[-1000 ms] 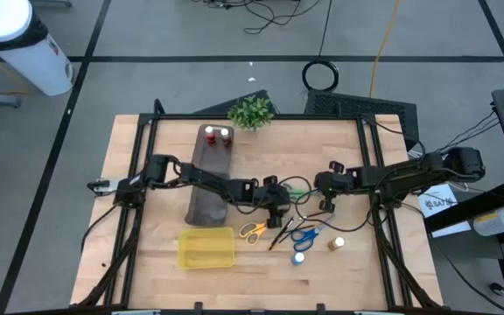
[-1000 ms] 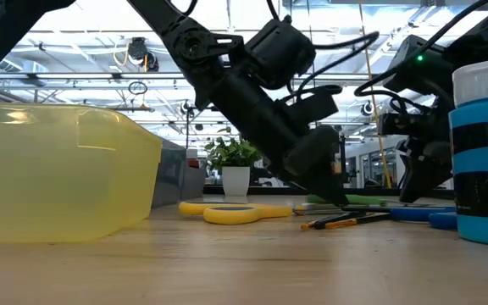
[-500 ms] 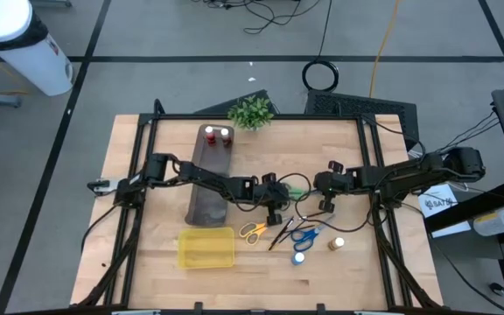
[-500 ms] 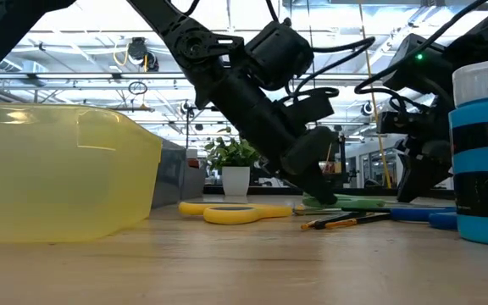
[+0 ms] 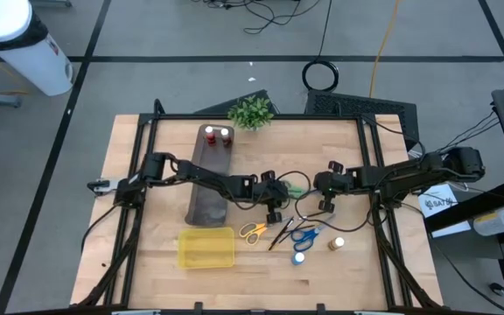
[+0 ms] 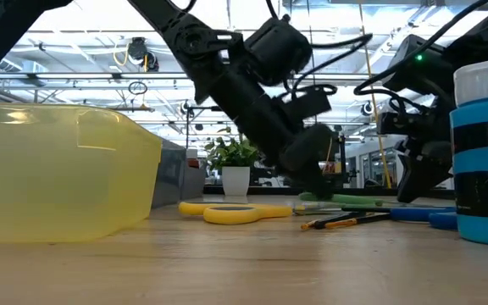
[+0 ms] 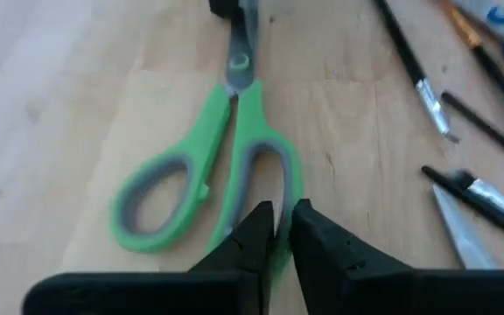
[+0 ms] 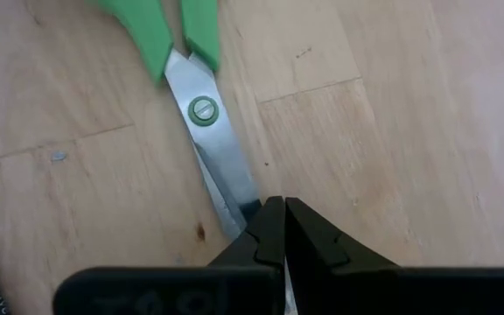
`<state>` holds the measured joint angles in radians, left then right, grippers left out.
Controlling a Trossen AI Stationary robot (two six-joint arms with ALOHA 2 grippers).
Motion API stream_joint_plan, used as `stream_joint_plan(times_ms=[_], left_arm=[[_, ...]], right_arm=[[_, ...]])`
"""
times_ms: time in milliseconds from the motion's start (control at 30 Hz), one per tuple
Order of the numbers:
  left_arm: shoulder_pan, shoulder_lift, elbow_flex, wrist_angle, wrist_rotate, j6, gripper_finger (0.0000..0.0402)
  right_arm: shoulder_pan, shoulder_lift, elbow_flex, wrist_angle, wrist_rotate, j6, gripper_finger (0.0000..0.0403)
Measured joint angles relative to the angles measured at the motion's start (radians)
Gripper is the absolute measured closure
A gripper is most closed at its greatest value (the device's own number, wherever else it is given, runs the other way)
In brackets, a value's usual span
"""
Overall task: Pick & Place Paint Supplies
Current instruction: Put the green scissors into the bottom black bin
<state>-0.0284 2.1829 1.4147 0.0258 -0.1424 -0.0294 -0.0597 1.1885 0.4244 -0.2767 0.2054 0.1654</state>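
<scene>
Green-handled scissors [image 7: 208, 175] lie on the wooden table [image 5: 147, 175] at its centre, blades pointing toward the table's right. My left gripper [image 7: 278, 214] reaches in from the left and is nearly shut on one handle loop. My right gripper [image 8: 276, 206] is shut, with its fingertips at the blade tips [image 8: 239, 197]. In the high view my left gripper [image 5: 275, 208] and right gripper [image 5: 322, 203] flank the scissors [image 5: 297, 186]. Nearer lie yellow scissors [image 5: 252, 232], blue scissors [image 5: 304, 234] and thin dark brushes [image 5: 282, 233]. My left gripper has the outer rim of one green handle loop [image 7: 289, 188] between its two fingers, one finger in the loop's hole and one outside. The fingers slant down from the table's left. My right gripper's shut fingertips [image 8: 265, 223] meet the blade tips from above. They hide whether the tips lie under or between them.
A long dark grey organiser [image 5: 210, 188] holds two white-capped red bottles [image 5: 217, 134] at its far end. A yellow tray [image 5: 206, 248] sits near the front. A blue bottle with a white cap [image 5: 298, 257] and another small bottle [image 5: 338, 243] stand front right. A potted plant [image 5: 250, 112] is at the back.
In the low view my left gripper has come up a little from the tabletop. The green scissors' handle end has risen slightly with it, while the blade end stays down by my right gripper.
</scene>
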Motion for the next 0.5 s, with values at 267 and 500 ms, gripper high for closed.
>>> stream_joint_plan(times_ms=[267,500], left_arm=[[-0.016,-0.055,0.001,0.007,0.058,-0.005,0.0346],[-0.035,-0.042,0.001,-0.066,0.075,0.047,0.0345]], right_arm=[[-0.038,0.06,0.002,0.007,-0.035,0.01,0.0403],[-0.055,0.101,0.002,0.038,-0.054,0.006,0.0403]])
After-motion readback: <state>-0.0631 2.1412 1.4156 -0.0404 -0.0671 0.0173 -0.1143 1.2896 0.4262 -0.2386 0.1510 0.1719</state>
